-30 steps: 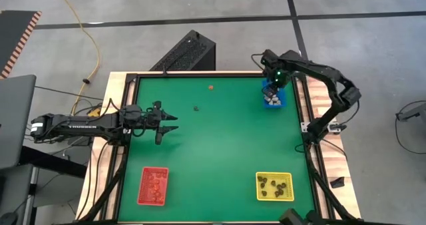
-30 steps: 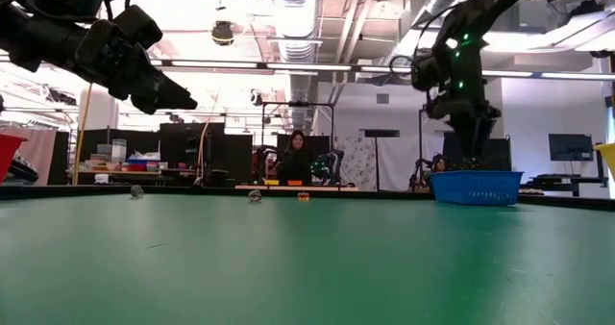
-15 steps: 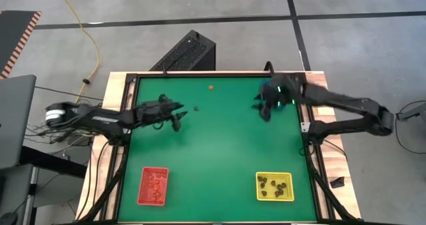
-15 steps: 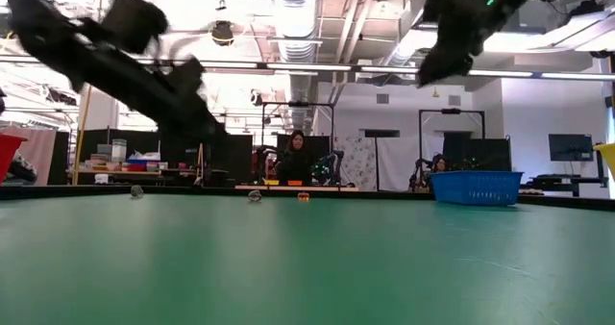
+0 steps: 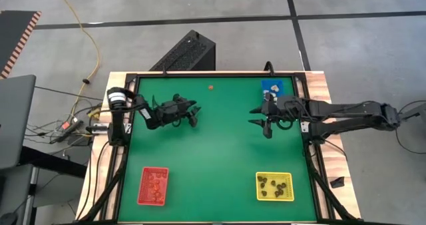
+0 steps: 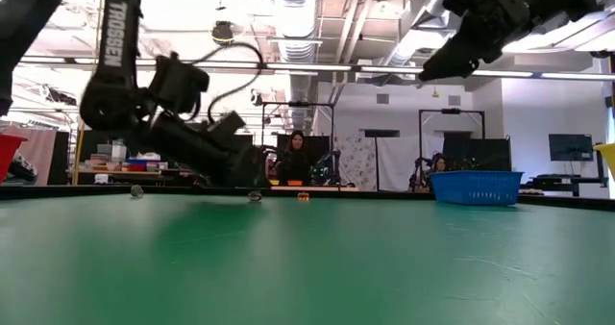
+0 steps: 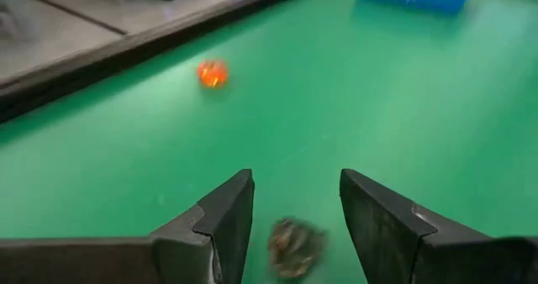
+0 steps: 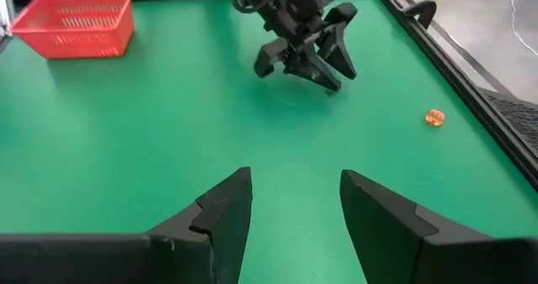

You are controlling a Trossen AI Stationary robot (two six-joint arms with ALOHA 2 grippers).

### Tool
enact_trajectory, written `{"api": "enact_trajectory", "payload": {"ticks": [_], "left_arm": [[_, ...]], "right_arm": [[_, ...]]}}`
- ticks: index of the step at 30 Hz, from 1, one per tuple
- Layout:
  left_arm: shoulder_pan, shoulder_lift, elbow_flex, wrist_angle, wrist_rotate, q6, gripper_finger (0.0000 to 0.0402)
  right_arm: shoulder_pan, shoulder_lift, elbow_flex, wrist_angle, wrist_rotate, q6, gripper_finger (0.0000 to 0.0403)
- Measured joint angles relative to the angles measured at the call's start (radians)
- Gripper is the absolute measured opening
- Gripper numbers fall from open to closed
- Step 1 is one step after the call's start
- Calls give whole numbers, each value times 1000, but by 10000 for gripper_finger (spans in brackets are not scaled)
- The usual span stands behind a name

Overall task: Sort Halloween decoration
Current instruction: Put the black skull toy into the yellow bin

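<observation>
At the far-left part of the green table (image 5: 219, 152), a dark trinket (image 7: 296, 247) sits right between the left end effector's (image 5: 192, 114) open fingers, ready to pinch, while the right end effector (image 5: 264, 116), open and empty, hovers well apart, so left is nearer.

3 trays: 1 red tray (image 5: 153, 186), 1 yellow tray (image 5: 274, 186), 1 blue tray (image 5: 272, 87). 3 loose trinkets on the mat: 1 orange trinket (image 5: 211, 88), 2 dark trinkets (image 7: 296, 246). 2 arms. Pieces inside the trays are too small to count.
</observation>
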Motion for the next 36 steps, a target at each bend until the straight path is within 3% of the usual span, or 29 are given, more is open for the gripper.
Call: {"api": "enact_trajectory", "payload": {"ticks": [6, 14, 22, 29, 34, 36], "left_arm": [[1, 76, 61, -84, -30, 25, 168], [1, 79, 62, -208, -47, -29, 165], [-7, 76, 27, -231, -87, -134, 92], [-11, 79, 23, -211, -92, -148, 88], [-42, 50, 35, -52, 17, -214, 88], [-96, 44, 83, 17, 131, -263, 88]], "right_arm": [[-2, 2, 0, -19, 0, -36, 205], [-2, 2, 0, -35, -1, -36, 199], [-2, 2, 0, -34, -2, -49, 196], [0, 1, 1, -32, -5, -52, 196], [0, -16, 2, -31, -5, -51, 196], [0, -27, 2, -33, -5, -51, 196]]}}
